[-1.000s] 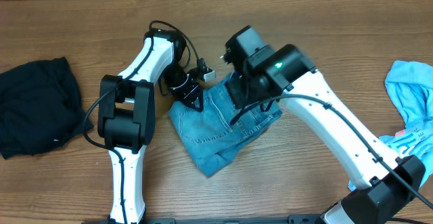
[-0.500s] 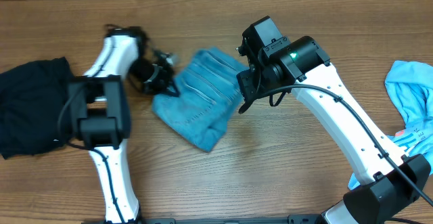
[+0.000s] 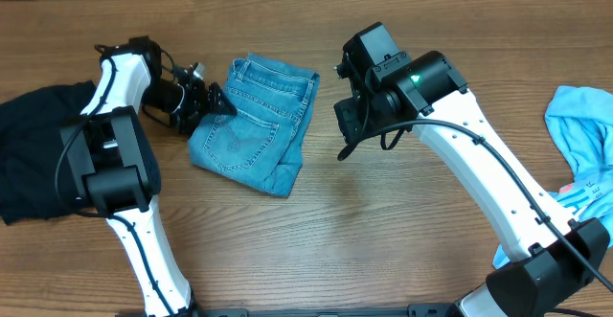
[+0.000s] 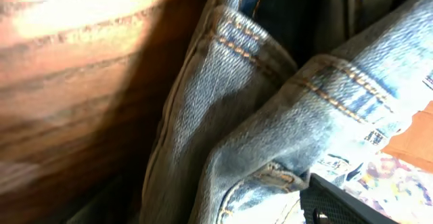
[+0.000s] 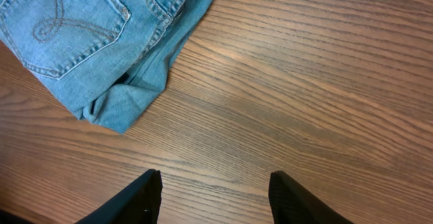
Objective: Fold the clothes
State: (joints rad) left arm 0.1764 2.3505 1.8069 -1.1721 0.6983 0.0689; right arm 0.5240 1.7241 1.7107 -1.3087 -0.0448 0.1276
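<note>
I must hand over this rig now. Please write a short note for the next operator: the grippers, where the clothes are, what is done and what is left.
Left gripper: open at the left edge of the jeans; denim fills its wrist view.
Right gripper: open and empty, above the bare table just right of the jeans.
Clothes: the jeans lie folded mid-table. The black garment lies at the left edge; I cannot tell whether it is folded. The light blue garment is crumpled at the right edge.
Done: the jeans look folded.
Left: move the jeans further left, fold the light blue garment, check the black one.
</note>
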